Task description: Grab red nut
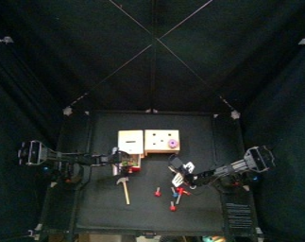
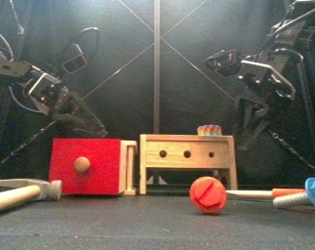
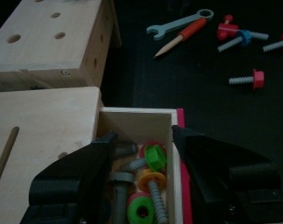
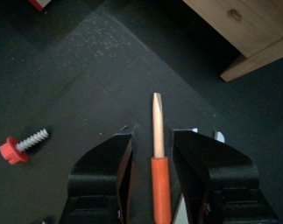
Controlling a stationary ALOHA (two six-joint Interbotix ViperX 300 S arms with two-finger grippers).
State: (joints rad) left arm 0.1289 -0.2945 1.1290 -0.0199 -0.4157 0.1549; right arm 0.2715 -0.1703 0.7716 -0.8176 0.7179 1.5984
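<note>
Left gripper [image 3: 147, 145] is over the open wooden box [image 3: 137, 112], jaws spread wide around the jumble inside. One red-ish candidate for the red nut [image 3: 151, 181] is a small red piece in that box, behind a green nut [image 3: 155, 157] and touching grey threaded bolt shanks [image 3: 164, 206]. It's half buried, so I can't tell which way its bore or long axis points. It looks like smooth plastic and rounded.

The box has pale plain wood walls with a red face on one side. The wooden bench [image 2: 186, 151] with round holes stands just beside it.

Right gripper [image 4: 161, 138] hangs over the black table [image 4: 85, 70], jaws parted with a gap on each side of the screwdriver [image 4: 157, 131]. The screwdriver has an orange handle and a pale wooden shaft, and its tip points away from the wrist. Not gripping. A red-headed bolt [image 4: 21, 144] with a grey ribbed shank lies near it.
</note>
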